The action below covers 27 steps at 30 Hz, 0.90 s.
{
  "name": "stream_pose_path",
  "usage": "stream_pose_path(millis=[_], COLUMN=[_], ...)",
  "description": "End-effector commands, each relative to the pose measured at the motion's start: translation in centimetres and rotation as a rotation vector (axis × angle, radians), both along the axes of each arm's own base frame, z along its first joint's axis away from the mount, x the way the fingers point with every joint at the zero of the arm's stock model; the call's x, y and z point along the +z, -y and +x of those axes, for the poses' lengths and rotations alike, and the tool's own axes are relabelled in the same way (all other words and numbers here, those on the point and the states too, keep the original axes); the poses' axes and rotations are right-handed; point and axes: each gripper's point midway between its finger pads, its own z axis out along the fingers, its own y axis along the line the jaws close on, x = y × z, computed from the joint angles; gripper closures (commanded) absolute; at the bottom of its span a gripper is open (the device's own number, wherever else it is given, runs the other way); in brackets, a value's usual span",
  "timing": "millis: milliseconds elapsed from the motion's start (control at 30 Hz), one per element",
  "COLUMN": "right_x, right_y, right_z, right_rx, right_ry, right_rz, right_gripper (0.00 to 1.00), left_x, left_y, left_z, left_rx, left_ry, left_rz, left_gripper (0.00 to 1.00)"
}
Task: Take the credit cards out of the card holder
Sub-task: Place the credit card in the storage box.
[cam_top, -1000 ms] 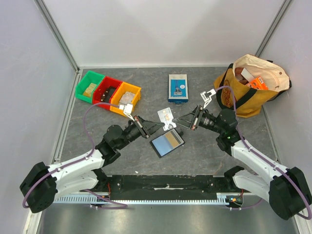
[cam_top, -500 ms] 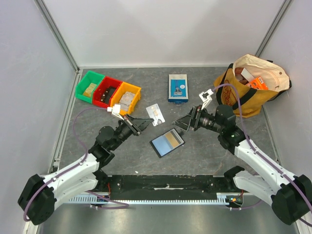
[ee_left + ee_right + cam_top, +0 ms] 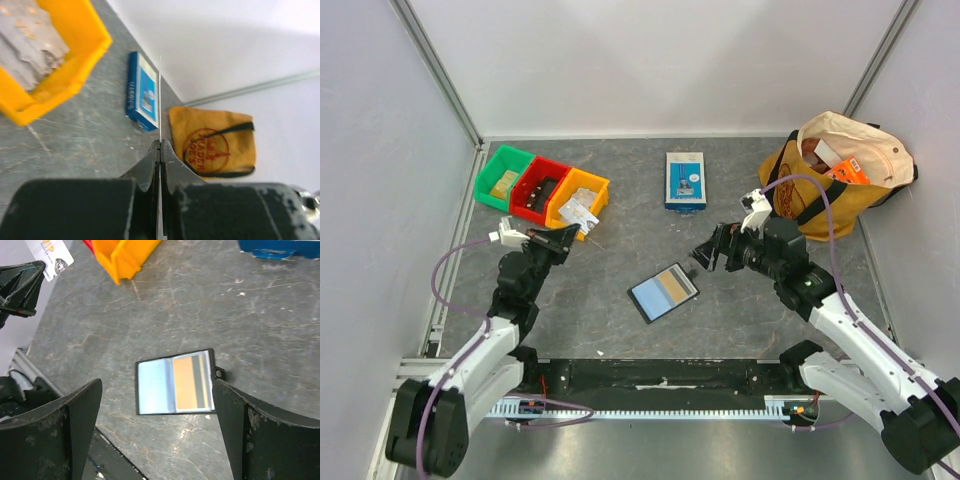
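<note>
Holder (image 3: 663,291) axis approx diagonal; L gripper (image 3: 160,148) tight on 1 card (image 3: 52,256); R gripper (image 3: 708,250) apart.

— What lies between the right gripper's (image 3: 157,385) wide-spread fingers (image 3: 75,425)?
— The card holder (image 3: 155,390), open flat on the grey table (image 3: 280,315), with an orange card (image 3: 186,382) in one pocket.
— And further left?
— The left gripper (image 3: 40,267), pinching a white card (image 3: 54,254), near an orange bin (image 3: 125,255).

Left arm stretched far out to its own side, left gripper (image 3: 567,234) pinched tight, while the right gripper (image 3: 706,256) hangs forward, angled downward, jaws spread wide
</note>
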Motion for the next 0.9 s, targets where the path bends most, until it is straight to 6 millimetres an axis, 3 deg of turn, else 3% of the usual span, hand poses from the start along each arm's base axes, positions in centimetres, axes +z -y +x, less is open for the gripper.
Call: stream_pose_path(millis=[0, 267, 467, 867], right_x=[1.1, 0.3, -0.4, -1.2], right_y=[2.0, 3.0, 3.3, 3.6], right_z=[1.2, 1.0, 1.0, 1.4], right_rx=[-0.081, -0.089, -0.081, -0.093], right_ry=[0.077, 0.107, 0.104, 0.099], right_rz=[-0.092, -0.163, -0.195, -0.231], right_gripper=[0.02, 0.02, 0.02, 0.02], left_x=[0.5, -2.3, -4.1, -8.4], left_y=[-2.1, -4.6, -4.9, -5.2], left_z=[3.2, 8.3, 11.5, 13.8], left_rx=[0.097, 0.226, 0.267, 0.313], left_ry=[-0.012, -0.082, -0.138, -0.235], left_rz=[-0.058, -0.105, -0.118, -0.148], left_gripper=[0.98, 0.98, 0.98, 0.98])
